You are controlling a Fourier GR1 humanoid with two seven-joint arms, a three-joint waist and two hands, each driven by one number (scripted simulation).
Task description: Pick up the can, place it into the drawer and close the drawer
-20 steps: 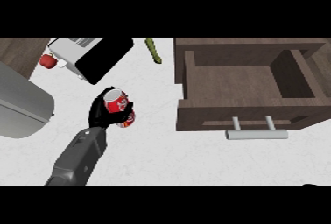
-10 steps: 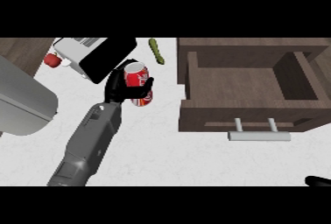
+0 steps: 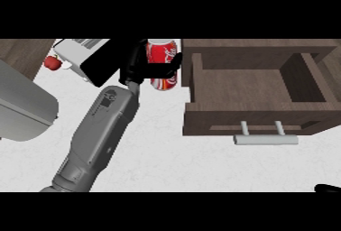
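The white counter [image 3: 173, 162] holds a brown wooden drawer [image 3: 253, 108], pulled open, with a silver handle [image 3: 264, 140]. The can [image 3: 163, 63] is red with white writing. The left hand [image 3: 136, 63] curls round it, just left of the drawer. The right hand's [image 3: 328, 188] fingers are hidden.

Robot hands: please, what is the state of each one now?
Left robot hand: closed around the red soda can, holding it.
Right robot hand: barely visible at the lower right edge; cannot be told.
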